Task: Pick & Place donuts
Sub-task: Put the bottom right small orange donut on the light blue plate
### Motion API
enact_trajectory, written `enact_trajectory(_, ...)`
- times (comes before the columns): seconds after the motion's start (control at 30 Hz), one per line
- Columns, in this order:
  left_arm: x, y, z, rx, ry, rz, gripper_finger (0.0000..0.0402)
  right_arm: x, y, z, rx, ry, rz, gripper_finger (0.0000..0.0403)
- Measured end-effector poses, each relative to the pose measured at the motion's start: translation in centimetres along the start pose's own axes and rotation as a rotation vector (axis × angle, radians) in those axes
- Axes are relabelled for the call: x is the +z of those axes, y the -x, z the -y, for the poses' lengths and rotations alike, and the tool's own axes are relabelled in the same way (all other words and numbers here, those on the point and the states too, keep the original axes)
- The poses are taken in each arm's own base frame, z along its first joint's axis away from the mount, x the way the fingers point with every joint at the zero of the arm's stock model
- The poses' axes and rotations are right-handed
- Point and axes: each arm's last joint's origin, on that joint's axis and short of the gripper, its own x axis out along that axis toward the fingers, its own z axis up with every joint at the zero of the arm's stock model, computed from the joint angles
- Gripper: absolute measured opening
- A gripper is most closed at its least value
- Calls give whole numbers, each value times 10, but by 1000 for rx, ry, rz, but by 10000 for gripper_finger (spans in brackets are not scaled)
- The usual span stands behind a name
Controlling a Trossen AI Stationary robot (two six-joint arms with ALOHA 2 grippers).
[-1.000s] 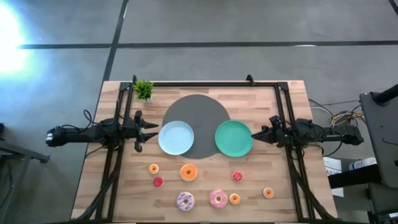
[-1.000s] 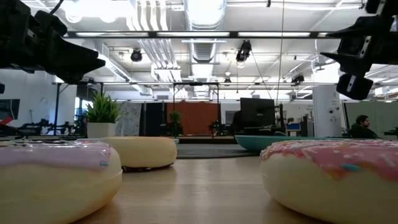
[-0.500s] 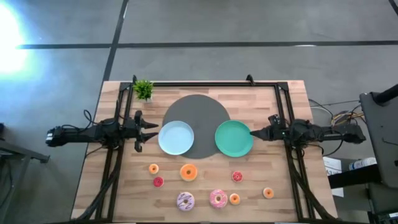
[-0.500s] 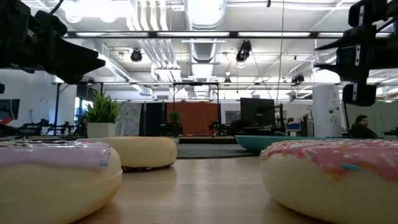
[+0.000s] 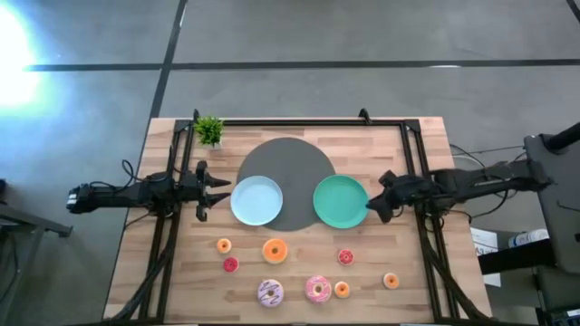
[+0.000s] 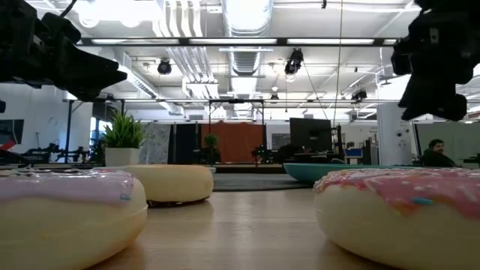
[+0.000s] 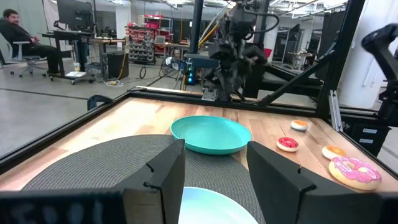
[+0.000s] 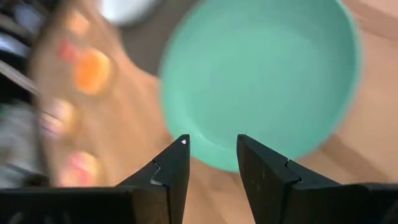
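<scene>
Donuts (image 5: 275, 251) wait untouched along the table's near edge, well off to the side of my right gripper (image 8: 211, 158), which hangs over the rim of the green plate (image 5: 340, 201) with its fingers parted a little and nothing between them. My left gripper (image 7: 211, 171) hovers partly open and empty beside the blue plate (image 5: 256, 200). Risk from here, as I judge it: dropping too close could clip the plate's rim and shove it
</scene>
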Motion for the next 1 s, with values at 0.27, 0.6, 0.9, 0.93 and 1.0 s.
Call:
enact_trajectory(0.27, 0, 0, 0, 0, 0, -1, 147, 11, -16, -24, -45, 118, -205, 130)
enact_trajectory(0.6, 0, 0, 0, 0, 0, 0, 147, 4, -41, -25, -65, 137, -421, 141)
enact_trajectory(0.9, 0, 0, 0, 0, 0, -1, 147, 10, -45, -32, -44, 358, -417, 130)
enact_trajectory(0.93, 0, 0, 0, 0, 0, 0, 147, 11, -45, -32, -46, 357, -418, 127)
enact_trajectory(1.0, 0, 0, 0, 0, 0, 0, 147, 11, -45, -32, -61, 353, -408, 123)
